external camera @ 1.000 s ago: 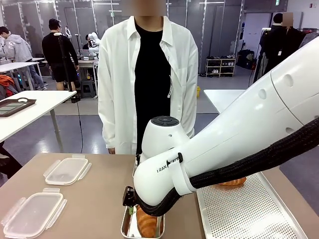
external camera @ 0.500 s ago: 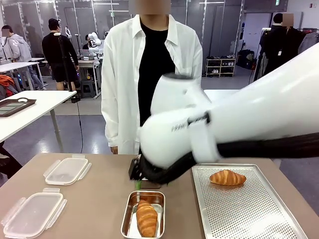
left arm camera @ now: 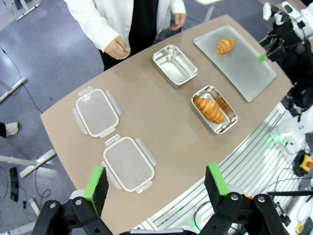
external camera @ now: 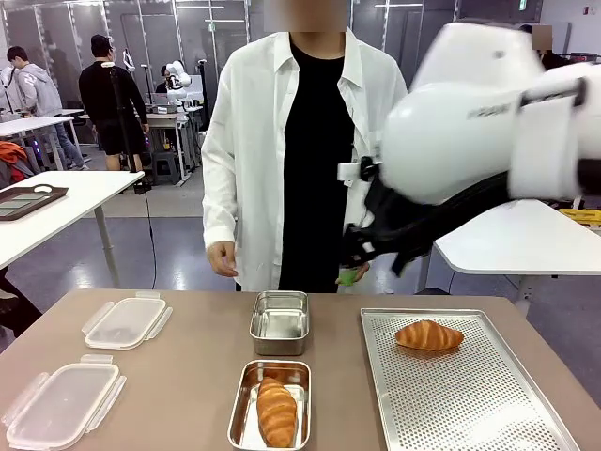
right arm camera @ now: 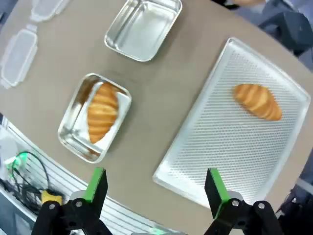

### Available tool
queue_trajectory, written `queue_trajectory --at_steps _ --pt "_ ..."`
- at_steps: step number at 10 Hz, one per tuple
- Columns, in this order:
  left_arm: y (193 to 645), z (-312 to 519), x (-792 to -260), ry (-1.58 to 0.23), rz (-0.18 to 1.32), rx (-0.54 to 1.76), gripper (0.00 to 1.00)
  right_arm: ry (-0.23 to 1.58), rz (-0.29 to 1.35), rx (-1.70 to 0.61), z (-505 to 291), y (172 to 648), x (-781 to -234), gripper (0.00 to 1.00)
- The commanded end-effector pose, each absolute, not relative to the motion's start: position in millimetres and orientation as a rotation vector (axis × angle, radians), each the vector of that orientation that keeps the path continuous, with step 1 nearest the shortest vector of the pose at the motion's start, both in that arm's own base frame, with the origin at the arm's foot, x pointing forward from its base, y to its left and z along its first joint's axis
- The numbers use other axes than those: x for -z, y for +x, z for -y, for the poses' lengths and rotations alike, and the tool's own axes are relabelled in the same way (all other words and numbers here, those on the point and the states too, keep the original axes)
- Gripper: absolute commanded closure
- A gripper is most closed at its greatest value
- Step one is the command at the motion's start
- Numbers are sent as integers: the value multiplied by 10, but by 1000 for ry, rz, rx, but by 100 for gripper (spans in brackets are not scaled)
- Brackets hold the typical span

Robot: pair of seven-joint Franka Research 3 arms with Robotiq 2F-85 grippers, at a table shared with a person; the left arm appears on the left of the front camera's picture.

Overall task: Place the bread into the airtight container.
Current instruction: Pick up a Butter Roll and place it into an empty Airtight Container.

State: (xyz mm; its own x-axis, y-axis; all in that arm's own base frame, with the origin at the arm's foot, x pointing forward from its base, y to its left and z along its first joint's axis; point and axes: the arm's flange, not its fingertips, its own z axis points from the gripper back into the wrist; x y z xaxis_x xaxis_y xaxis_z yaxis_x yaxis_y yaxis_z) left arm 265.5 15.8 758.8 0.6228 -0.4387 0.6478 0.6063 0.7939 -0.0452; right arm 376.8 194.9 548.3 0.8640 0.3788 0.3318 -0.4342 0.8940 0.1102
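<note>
Front view: croissant (external camera: 276, 412) in near tin (external camera: 236, 416), second croissant (external camera: 428, 334) on tray (external camera: 470, 404). Left gripper (left arm camera: 155, 182) and right gripper (right arm camera: 154, 185): jaws open, empty, above surface (external camera: 188, 376).

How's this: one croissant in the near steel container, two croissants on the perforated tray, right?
No. The front view shows one croissant on the perforated tray, not two. The croissant in the near steel container is right.
</note>
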Motion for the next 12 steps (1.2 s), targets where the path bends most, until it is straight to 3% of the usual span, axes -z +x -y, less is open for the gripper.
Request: queue_trajectory --at_steps 1,3,6,8,9,12 --pt "2657 -153 -7605 -271 666 627 0 194 347 -547 -1367 3966 -5390 0" --pt "2657 -153 -7605 -271 666 627 0 136 390 -569 -872 4324 -5272 0" --pt "2657 -153 -7605 -271 666 627 0 229 315 -485 -710 4884 -4679 0" --pt "2657 -153 -7605 -271 666 627 0 246 294 -431 -523 5006 -4468 0" --pt "2657 -153 -7605 -271 666 627 0 357 341 -407 -231 4847 -4650 0" --pt "2657 -153 -7605 -271 666 627 0 615 498 -130 1659 3970 -4927 0"
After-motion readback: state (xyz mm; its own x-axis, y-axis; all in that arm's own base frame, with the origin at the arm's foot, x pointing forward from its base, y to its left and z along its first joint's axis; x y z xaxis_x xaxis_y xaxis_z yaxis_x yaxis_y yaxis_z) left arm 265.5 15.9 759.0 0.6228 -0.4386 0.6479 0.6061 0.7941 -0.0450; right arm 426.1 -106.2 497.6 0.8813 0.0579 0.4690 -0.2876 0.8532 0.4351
